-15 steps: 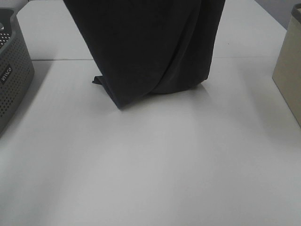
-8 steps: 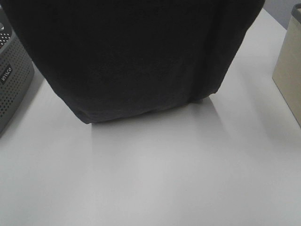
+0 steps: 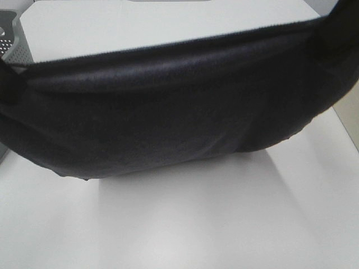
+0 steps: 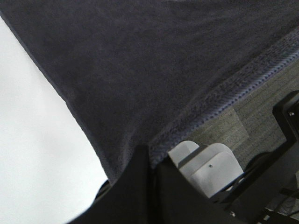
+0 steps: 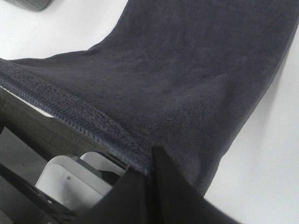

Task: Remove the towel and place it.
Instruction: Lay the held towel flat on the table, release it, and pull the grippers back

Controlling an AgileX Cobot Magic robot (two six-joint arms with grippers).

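The left gripper (image 4: 150, 157) is clenched on the hemmed upper edge of the towel (image 3: 168, 117), and the right gripper (image 5: 150, 164) pinches the same edge at its far end. The dark cloth stretches between them, sagging over the white table (image 3: 196, 224).

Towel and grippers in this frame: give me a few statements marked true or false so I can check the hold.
1. The towel hangs stretched between both grippers. True.
2. The left gripper is open. False: it is shut on the towel's hemmed edge.
3. The right gripper is shut on the towel. True.
4. The towel lies flat on the table. False: it is held up over the table, sagging in the middle.
5. A grey perforated basket shows at the exterior view's left edge. True.
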